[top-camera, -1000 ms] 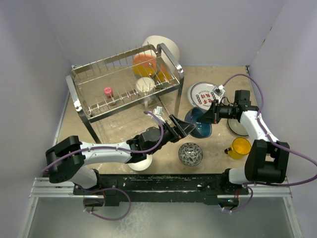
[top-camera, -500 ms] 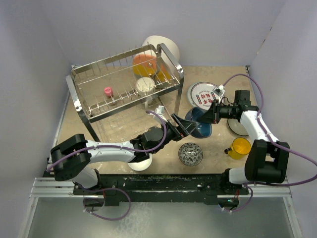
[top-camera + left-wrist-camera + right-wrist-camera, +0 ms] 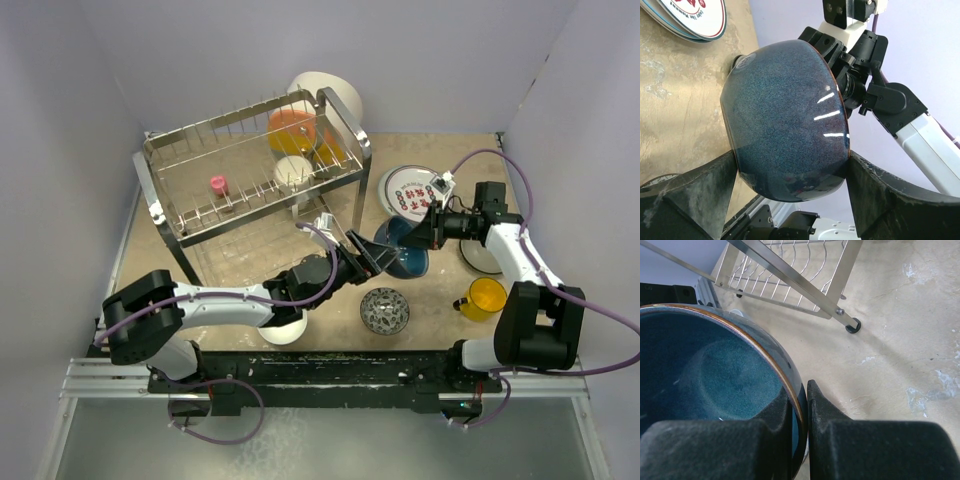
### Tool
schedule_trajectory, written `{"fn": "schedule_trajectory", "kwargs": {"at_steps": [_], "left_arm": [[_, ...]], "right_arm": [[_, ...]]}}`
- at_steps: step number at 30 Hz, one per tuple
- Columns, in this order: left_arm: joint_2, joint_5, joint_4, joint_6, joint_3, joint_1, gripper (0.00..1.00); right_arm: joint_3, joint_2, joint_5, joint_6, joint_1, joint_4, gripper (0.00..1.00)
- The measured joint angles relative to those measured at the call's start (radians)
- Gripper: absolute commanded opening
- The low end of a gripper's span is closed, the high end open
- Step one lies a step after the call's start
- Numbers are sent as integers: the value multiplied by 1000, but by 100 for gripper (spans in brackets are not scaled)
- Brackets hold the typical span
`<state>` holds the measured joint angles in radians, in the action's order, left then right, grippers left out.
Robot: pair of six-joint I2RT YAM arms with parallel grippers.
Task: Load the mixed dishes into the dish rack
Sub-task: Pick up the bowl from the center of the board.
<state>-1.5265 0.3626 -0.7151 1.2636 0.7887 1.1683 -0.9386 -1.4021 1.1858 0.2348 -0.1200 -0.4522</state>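
The dark blue bowl (image 3: 405, 257) hangs on edge well above the table, right of the dish rack (image 3: 250, 170). My right gripper (image 3: 418, 232) is shut on its rim, one finger inside and one outside (image 3: 799, 400). My left gripper (image 3: 372, 258) spans the bowl's (image 3: 785, 115) outer belly from the other side. Its two fingers (image 3: 705, 190) press against both sides of the bowl, so the jaws stand wide. The red-lettered white plate (image 3: 408, 188) lies behind the bowl. The small grey-patterned bowl (image 3: 384, 310) and yellow cup (image 3: 487, 296) sit in front.
The rack's top tier holds orange dishes (image 3: 291, 128), a white cup (image 3: 293, 172) and a small pink piece (image 3: 217, 185). A white bowl (image 3: 283, 328) sits under my left arm. A grey plate (image 3: 480, 258) lies under my right arm. The rack's leg (image 3: 852, 327) stands near the bowl.
My left gripper has slid a little closer along the bowl and its jaws have narrowed onto the bowl's sides. The right arm and bowl have stayed put.
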Motion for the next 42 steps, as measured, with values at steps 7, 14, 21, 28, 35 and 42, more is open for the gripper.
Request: {"fn": "schedule_trajectory", "kwargs": {"at_steps": [7, 14, 21, 28, 35, 42], "left_arm": [[-4, 2, 90, 0, 45, 0, 96], [-12, 4, 97, -4, 51, 0, 83], [-14, 8, 96, -13, 51, 0, 53], [-14, 7, 91, -28, 50, 0, 24], [-14, -2, 86, -76, 29, 0, 20], [-14, -12, 82, -111, -14, 0, 16]], "right_arm": [[0, 2, -11, 11, -5, -7, 0], [0, 2, -21, 23, -5, -9, 0], [0, 2, -24, 27, -5, -7, 0], [0, 2, -23, 28, -5, -5, 22], [0, 2, -7, 34, -5, -22, 44], [0, 2, 0, 62, -5, -36, 49]]}}
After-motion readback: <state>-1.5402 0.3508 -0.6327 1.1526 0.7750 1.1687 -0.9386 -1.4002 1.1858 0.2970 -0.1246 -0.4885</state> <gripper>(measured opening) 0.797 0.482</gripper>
